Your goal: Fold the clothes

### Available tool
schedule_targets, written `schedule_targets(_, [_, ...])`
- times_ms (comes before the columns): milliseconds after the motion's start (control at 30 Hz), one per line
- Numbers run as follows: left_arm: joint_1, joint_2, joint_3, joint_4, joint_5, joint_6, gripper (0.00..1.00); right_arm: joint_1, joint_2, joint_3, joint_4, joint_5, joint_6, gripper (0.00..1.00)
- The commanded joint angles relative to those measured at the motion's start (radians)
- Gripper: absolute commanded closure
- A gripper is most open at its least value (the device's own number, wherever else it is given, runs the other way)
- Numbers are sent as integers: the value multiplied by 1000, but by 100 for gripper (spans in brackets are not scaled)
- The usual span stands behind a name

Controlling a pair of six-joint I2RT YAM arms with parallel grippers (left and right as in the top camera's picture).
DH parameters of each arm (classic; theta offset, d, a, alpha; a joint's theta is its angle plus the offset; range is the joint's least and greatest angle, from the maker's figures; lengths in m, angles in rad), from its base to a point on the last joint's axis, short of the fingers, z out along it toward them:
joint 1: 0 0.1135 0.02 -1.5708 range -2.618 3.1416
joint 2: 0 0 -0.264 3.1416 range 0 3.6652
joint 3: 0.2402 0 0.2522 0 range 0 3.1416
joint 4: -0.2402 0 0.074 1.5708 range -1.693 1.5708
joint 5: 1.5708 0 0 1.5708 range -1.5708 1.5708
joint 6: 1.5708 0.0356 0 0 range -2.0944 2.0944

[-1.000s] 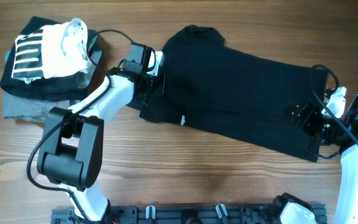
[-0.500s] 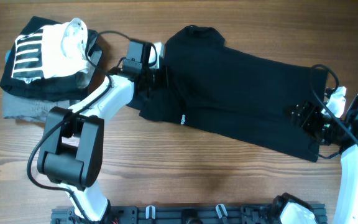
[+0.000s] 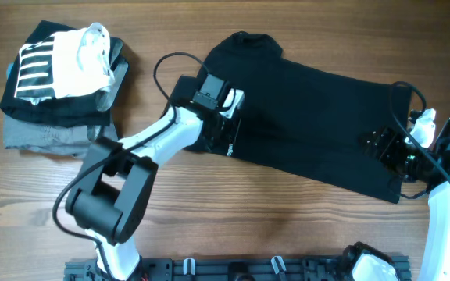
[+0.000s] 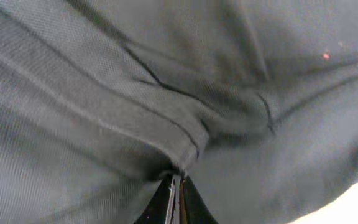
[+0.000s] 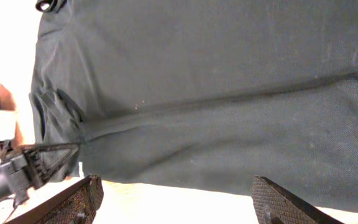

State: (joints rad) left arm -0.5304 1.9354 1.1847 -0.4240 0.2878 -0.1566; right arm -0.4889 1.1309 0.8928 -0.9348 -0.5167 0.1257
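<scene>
While the right arm has kept its place at the far end of the black shirt (image 3: 319, 117), the left gripper (image 3: 226, 129) has travelled rightward in the past second, from the garment's left edge to a spot well onto the cloth, carrying that edge along. The shirt lies spread across the middle of the table (image 3: 248, 226), its left side now doubled over beneath the left arm, a small white label (image 3: 229, 148) showing by the fold. In the left wrist view the fingers (image 4: 157, 205) are pressed together on a ridge of dark fabric that puckers above them. The right gripper (image 3: 381, 146) hangs over the shirt's right end, its two fingers (image 5: 73, 199) wide apart; whether they touch the cloth is hard to say. The left arm's cable (image 3: 155, 72), as it did a second ago, arcs in an open loop over bare wood. A pile of clothes (image 3: 53, 94), black-and-white on top and grey below, sits unmoved at the table's upper left corner, well apart from the shirt. The table is brown wood grain; a black rail (image 3: 241, 269) with clips runs along its near edge. The tabletop fills the overhead view to every edge.
</scene>
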Motion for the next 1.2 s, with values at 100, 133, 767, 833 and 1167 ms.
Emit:
schedule_targets(100, [13, 70, 24, 311, -39, -66, 95, -3, -11, 18, 18, 16, 36, 19])
schedule_targets(133, [20, 64, 50, 331, -37, -72, 95, -3, -11, 18, 18, 16, 35, 19])
schedule_targets(767, [3, 100, 255, -219, -31, 75, 53, -3, -11, 18, -1, 23, 31, 16])
schedule_targets(833, [-18, 117, 255, -195, -32, 106, 54, -3, -11, 17, -1, 23, 31, 16])
schedule_targets(1167, [-43, 189, 257, -132, -77, 127, 84, -3, -11, 17, -5, 23, 31, 15])
